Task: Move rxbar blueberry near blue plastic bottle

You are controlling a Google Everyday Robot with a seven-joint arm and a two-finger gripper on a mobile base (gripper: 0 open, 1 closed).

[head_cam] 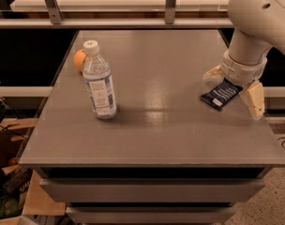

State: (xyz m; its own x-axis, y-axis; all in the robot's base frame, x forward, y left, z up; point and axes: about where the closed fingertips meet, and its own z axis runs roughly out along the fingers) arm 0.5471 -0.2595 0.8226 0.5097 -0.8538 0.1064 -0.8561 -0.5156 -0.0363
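The rxbar blueberry (221, 94), a flat dark navy bar with white text, lies on the grey table (161, 121) near its right edge. My gripper (234, 88) hangs over it, open, with one cream finger (213, 74) behind the bar and the other finger (255, 99) in front and to its right; the bar's far end shows just at the edge of my wrist. The blue plastic bottle (99, 82), clear with a white cap and blue-and-white label, stands upright on the left half of the table, far from the bar.
A small orange fruit (79, 60) sits just behind the bottle near the table's left edge. A metal rail (133, 22) runs along the back. Boxes and clutter (16, 186) lie on the floor at the lower left.
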